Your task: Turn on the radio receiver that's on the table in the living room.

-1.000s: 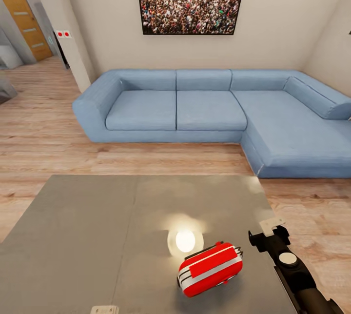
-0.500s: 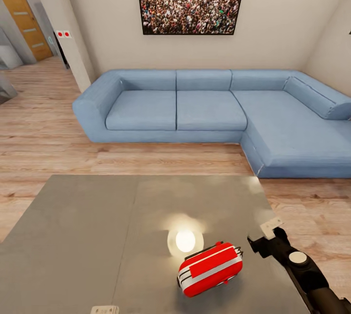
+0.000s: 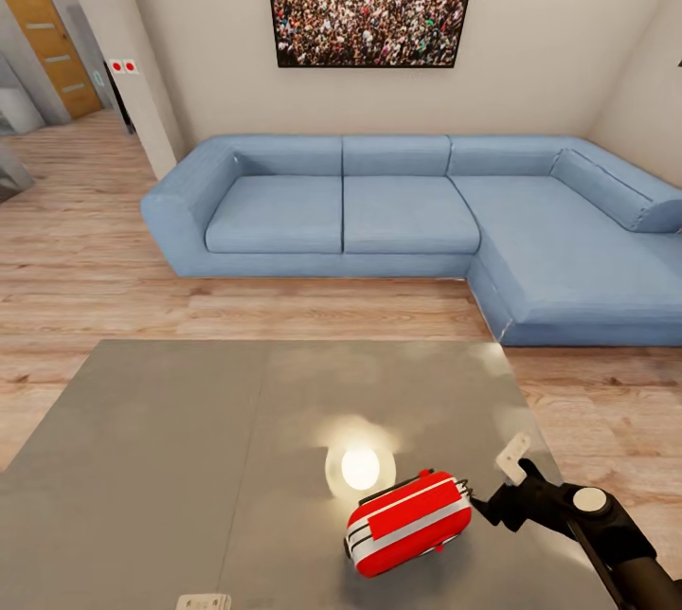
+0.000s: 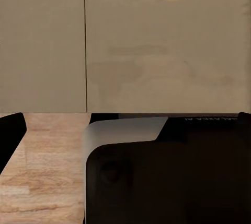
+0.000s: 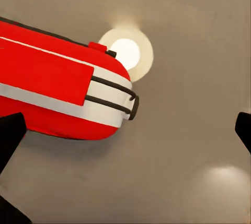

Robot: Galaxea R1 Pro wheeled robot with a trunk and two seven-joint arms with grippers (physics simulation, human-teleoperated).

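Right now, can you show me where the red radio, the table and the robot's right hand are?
radio [image 3: 407, 523], head view, on its red top.
table [image 3: 180, 458], head view, on a bare part of its grey top.
right gripper [image 3: 504, 485], head view, between its two fingertips.

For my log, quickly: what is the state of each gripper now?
Left gripper: cannot be told.
Right gripper: open, holding nothing, beside the radio on the table.
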